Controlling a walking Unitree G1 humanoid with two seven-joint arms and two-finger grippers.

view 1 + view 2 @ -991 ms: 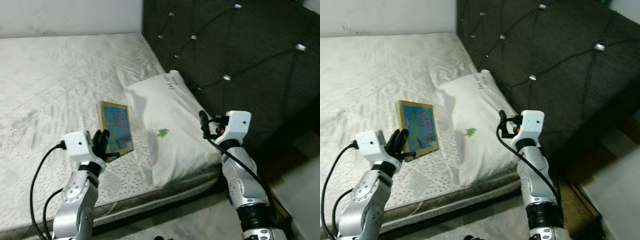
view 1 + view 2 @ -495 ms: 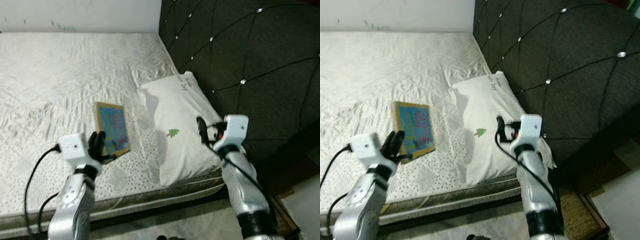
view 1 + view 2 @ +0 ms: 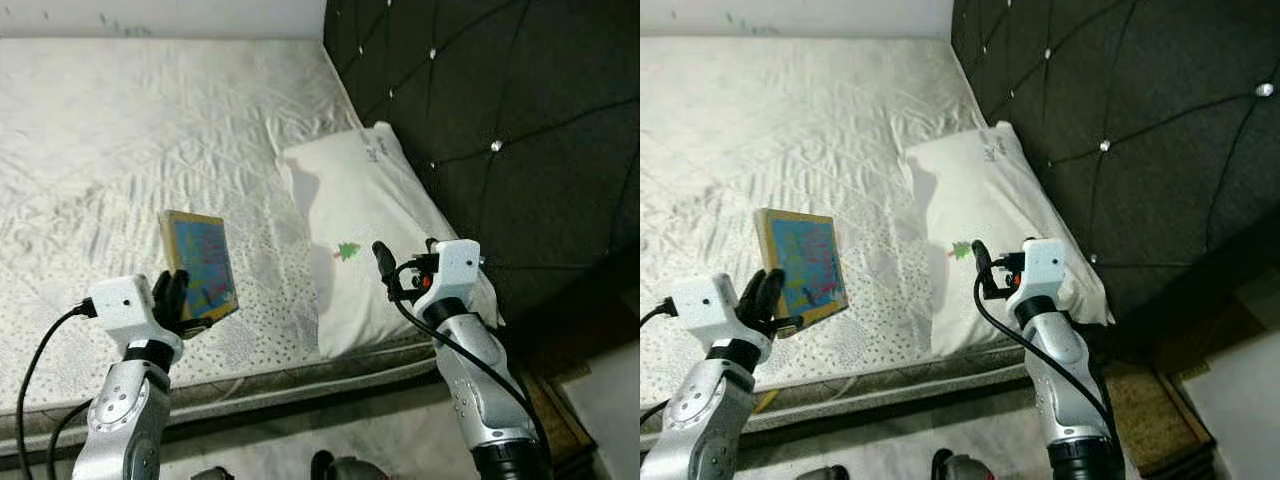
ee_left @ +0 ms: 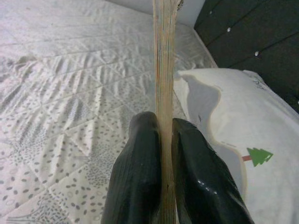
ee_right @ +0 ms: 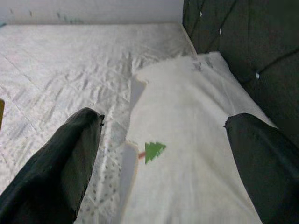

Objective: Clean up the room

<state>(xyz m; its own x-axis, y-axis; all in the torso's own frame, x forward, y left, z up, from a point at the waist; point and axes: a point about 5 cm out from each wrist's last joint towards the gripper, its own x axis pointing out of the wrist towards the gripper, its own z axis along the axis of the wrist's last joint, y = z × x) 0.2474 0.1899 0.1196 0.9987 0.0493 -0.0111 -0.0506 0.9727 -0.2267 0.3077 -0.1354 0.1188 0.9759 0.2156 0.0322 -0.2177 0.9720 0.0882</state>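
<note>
In the left wrist view, the two black fingers (image 4: pixel 140 177) are closed flat against both faces of a thin book (image 4: pixel 163 93), seen edge-on. The book's page edge runs straight up between them and extends well past the fingertips. No gap is visible between either finger and the book.

In the left eye view, the left gripper (image 3: pixel 172 300) grips the book (image 3: pixel 200 262) at its near lower corner. The book has a blue illustrated cover with a yellow-brown border. It is tilted, with the gripped corner raised off the mattress (image 3: pixel 130 140); whether its far edge touches the sheet cannot be determined. The book sits near the front edge of the mattress, left of the pillow (image 3: pixel 365 230) and apart from it.

In the right wrist view, the right gripper (image 5: pixel 173 154) has its fingers (image 5: pixel 60 158) spread wide, with nothing between them. The pillow, white with a small green tree print (image 5: pixel 153 150), lies directly ahead of the open fingers. In the right eye view, the right gripper (image 3: pixel 982 268) hovers over the near part of the pillow, beside the tree print; contact with the fabric cannot be confirmed.

The pillow lies at the right side of the mattress, against the dark tufted headboard (image 3: pixel 500 110). The mattress carries a white quilted cover, wrinkled across the middle. A pale wall (image 3: pixel 160 15) runs along its far side.
</note>
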